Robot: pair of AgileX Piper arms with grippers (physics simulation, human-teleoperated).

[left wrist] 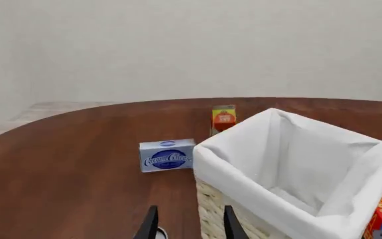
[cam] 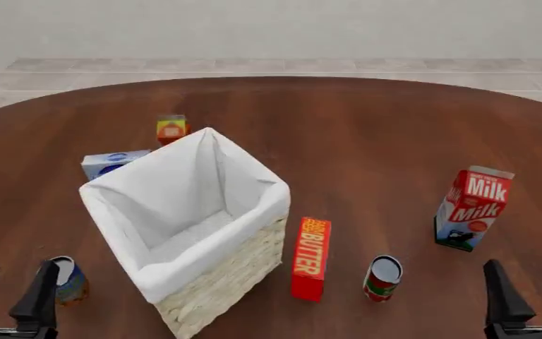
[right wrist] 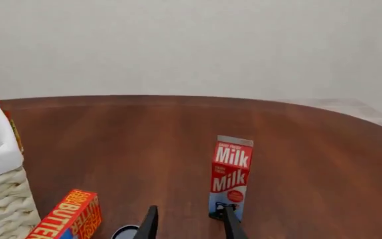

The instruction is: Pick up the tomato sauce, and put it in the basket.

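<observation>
The tomato sauce [cam: 382,277] is a small can with a red label and silver top, standing upright on the table to the right of the butter box [cam: 310,258]. Only its top edge [right wrist: 126,232] shows in the right wrist view, beside the fingers. The basket [cam: 219,272], pale wicker with a white liner [left wrist: 231,164], stands left of centre. My right gripper [cam: 532,293] is open, right of the can and nearer than it, holding nothing. At the front left, my left gripper [cam: 10,293] is also open and apart from the basket.
A milk carton [cam: 471,208] stands right of the tomato sauce. A blue and orange can [cam: 67,280] sits by the left gripper. A cream cheese box [cam: 111,162] and a small orange box [cam: 170,128] lie behind the basket.
</observation>
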